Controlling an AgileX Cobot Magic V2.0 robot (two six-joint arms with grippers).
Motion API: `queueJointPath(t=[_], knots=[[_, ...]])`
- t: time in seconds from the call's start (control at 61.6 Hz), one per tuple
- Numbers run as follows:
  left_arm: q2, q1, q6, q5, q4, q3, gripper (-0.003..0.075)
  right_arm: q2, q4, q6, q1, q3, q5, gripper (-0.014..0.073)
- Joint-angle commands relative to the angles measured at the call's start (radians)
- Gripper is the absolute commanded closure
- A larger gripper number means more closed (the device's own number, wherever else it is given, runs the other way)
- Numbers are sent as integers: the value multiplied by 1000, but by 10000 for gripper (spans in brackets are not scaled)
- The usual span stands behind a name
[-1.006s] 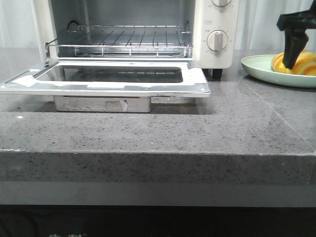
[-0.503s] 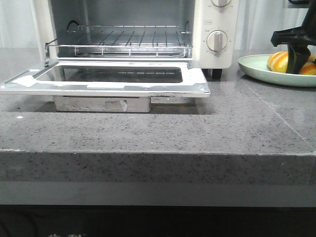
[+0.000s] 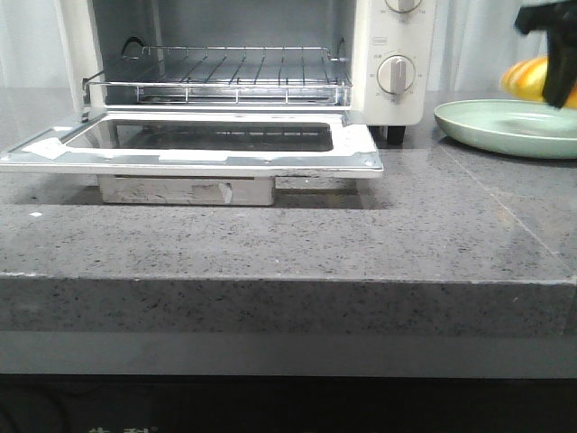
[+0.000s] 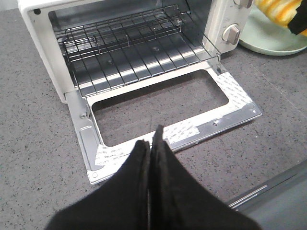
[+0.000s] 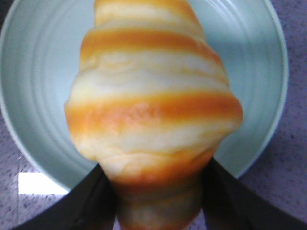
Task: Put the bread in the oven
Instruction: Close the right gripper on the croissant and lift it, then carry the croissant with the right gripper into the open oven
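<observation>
The bench [image 3: 270,244] is grey speckled stone or a stone-look composite, smooth, with a low sheen. The toaster oven [image 3: 397,36] has a cream-white, glossy painted or enamelled casing. Its wire rack [image 4: 134,48] is bright chromed metal. The drop-down door [image 4: 163,108] has a brushed metal frame around clear glass, with printed paper labels stuck to the frame. The dials [image 3: 397,74] look like smooth plastic. The plate [image 5: 29,96] is pale green, glazed, with fine concentric ridges. The bread [image 5: 153,110] is glossy and smooth. The fingers [image 4: 151,158] of the left gripper are matt black, probably plastic.

Green plate [image 3: 505,129] — grey countertop [image 3: 361,234]
</observation>
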Motion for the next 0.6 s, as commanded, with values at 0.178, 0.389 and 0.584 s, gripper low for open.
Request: queueJointPath(t=[0.178,0.389,0.584], knots=[[-5,-2,-7,-71,8,-27,738,-264,101,-12,9,15,49,541],[-5,-2,-7,-93,8,-27,738,-445,102,-46,110,205,8,541],[-5,-2,-7,-93,8,-27,738,-530,127,-56,225,346,0,541]])
